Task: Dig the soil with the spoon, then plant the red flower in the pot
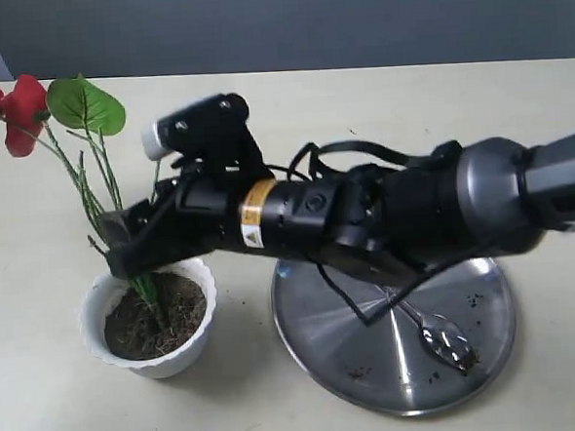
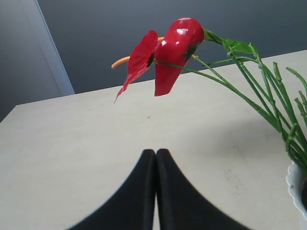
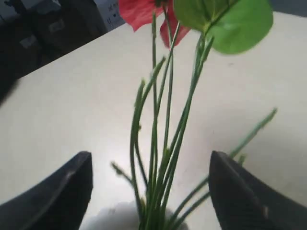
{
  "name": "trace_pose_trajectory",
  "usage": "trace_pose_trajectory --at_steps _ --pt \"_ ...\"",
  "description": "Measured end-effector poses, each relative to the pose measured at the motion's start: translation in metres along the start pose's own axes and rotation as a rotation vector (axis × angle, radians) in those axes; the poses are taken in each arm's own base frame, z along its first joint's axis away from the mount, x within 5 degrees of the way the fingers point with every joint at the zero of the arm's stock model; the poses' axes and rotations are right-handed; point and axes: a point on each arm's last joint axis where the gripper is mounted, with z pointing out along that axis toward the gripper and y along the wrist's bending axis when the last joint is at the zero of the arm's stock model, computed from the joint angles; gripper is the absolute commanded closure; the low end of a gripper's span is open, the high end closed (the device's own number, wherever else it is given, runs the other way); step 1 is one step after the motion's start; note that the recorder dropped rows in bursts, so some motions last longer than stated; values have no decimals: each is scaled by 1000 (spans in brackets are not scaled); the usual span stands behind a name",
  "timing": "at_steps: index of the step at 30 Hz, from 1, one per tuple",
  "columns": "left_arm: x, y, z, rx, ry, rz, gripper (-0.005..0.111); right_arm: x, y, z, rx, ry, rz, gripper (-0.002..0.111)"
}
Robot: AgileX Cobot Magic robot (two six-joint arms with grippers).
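Observation:
The red flower (image 1: pixel 22 112) stands in the small white pot (image 1: pixel 191 354), its green stems (image 1: pixel 95 188) sunk in the dark soil (image 1: pixel 133 327) and leaning to the left. My right gripper (image 1: pixel 124 250) reaches across from the right and is open just above the pot. The stems (image 3: pixel 165 143) pass between its spread fingers (image 3: pixel 62 191) without being pinched. The shiny spoon (image 1: pixel 441 338) lies on the steel plate (image 1: pixel 324 330). My left gripper (image 2: pixel 156 152) is shut and empty over bare table, with the bloom (image 2: pixel 175 48) ahead of it and the pot rim (image 2: pixel 293 184) beside it.
The round steel plate sits right of the pot and carries a few soil crumbs (image 1: pixel 359 372). The right arm's body (image 1: pixel 385 210) stretches over the plate's far edge. A green leaf (image 1: pixel 85 103) spreads beside the bloom. A dark wall (image 1: pixel 353 16) backs the table.

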Motion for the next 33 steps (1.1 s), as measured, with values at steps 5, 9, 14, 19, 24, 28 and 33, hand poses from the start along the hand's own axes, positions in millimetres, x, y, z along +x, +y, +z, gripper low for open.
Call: trace_pose_trajectory --at_steps 5,9,14,19,24,28,33 --pt "0 0 0 0 0 0 106 -31 -1 23 44 -5 -49 42" --pt "0 0 0 0 0 0 106 -39 -5 44 80 29 -60 42" --pt "0 0 0 0 0 0 106 -28 -11 63 99 71 -58 42" --pt "0 0 0 0 0 0 106 -20 -15 70 106 94 -55 56" --pt "0 0 0 0 0 0 106 -19 -16 70 115 109 -53 108" --pt "0 0 0 0 0 0 106 -20 -15 68 139 131 -3 107" --pt "0 0 0 0 0 0 106 -29 -14 53 201 216 3 107"
